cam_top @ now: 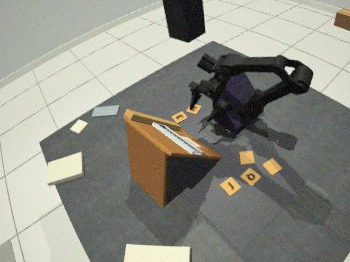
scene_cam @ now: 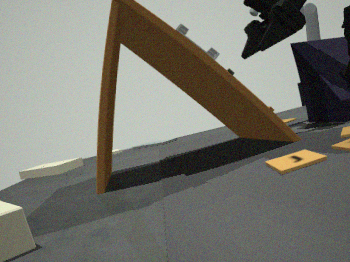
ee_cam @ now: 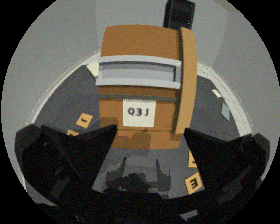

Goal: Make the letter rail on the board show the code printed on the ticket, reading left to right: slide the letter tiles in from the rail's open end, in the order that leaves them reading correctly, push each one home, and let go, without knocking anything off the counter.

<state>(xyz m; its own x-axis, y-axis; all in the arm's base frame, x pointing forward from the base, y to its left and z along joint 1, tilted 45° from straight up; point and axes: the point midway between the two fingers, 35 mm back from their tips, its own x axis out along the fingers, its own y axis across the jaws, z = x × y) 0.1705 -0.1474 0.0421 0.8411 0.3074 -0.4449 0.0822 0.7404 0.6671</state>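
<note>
The board (cam_top: 145,157) (scene_cam: 175,62) (ee_cam: 140,42) slopes on its stand; its ticket (ee_cam: 132,122) reads Q3J. The letter rail (ee_cam: 140,59) (cam_top: 167,134) holds no tile; its left end in the wrist view looks open. A J tile (cam_top: 230,186) (scene_cam: 296,161) (ee_cam: 84,120) and a tile like a Q (cam_top: 250,176) lie on one side, with two tiles (cam_top: 247,157) (cam_top: 272,166) whose letters are unreadable. Across the board lie a tile like a sideways 3 (ee_cam: 193,183) and another tile (ee_cam: 191,160). My gripper (cam_top: 198,117) (scene_cam: 244,56) (ee_cam: 151,130) is open and empty above the board's lower side.
A wooden ledge (ee_cam: 187,80) stands along the board's right edge in the wrist view. Cream blocks (cam_top: 65,168) (cam_top: 157,253), a small cream piece (cam_top: 79,126) and a blue-grey plate (cam_top: 105,111) lie around the board. A dark purple block (cam_top: 235,102) (scene_cam: 325,77) stands by the arm.
</note>
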